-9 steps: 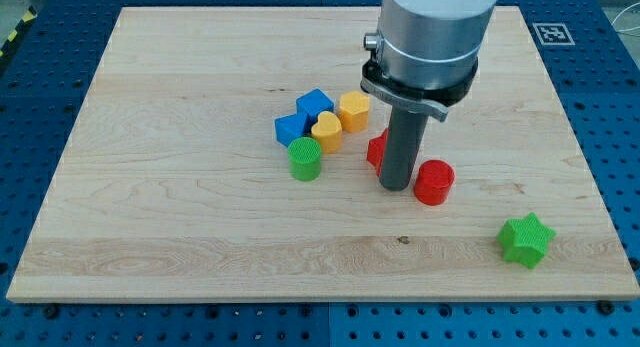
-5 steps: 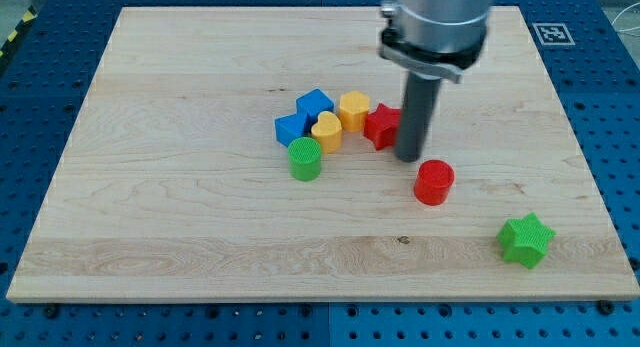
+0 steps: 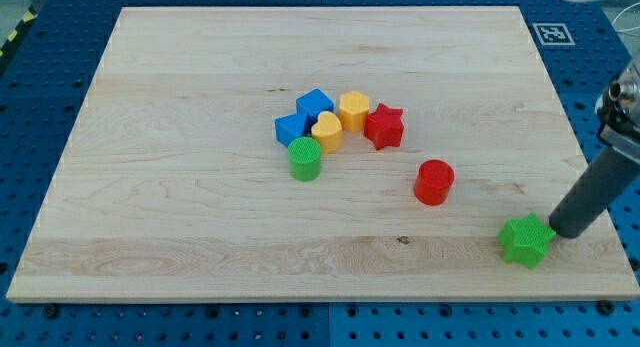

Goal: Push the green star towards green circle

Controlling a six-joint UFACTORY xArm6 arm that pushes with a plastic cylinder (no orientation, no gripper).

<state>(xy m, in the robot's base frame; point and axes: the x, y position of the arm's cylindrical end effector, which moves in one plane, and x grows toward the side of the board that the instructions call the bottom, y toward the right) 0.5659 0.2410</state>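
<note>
The green star (image 3: 526,240) lies near the board's bottom right corner. The green circle (image 3: 305,158) stands left of the board's middle, just below the cluster of blocks. My tip (image 3: 562,230) rests on the board just right of the green star, close to it or touching it. The rod slants up to the view's right edge. The red circle (image 3: 434,182) lies between the star and the green circle.
A cluster above the green circle holds two blue blocks (image 3: 303,115), a yellow heart (image 3: 326,132), a yellow hexagon (image 3: 353,111) and a red star (image 3: 384,125). The wooden board (image 3: 180,217) ends just right of my tip.
My rod has moved from beside the red star at the board's middle to the bottom right, next to the green star. The red star is now uncovered. It has moved a little up, toward the yellow hexagon; the other blocks have not moved.
</note>
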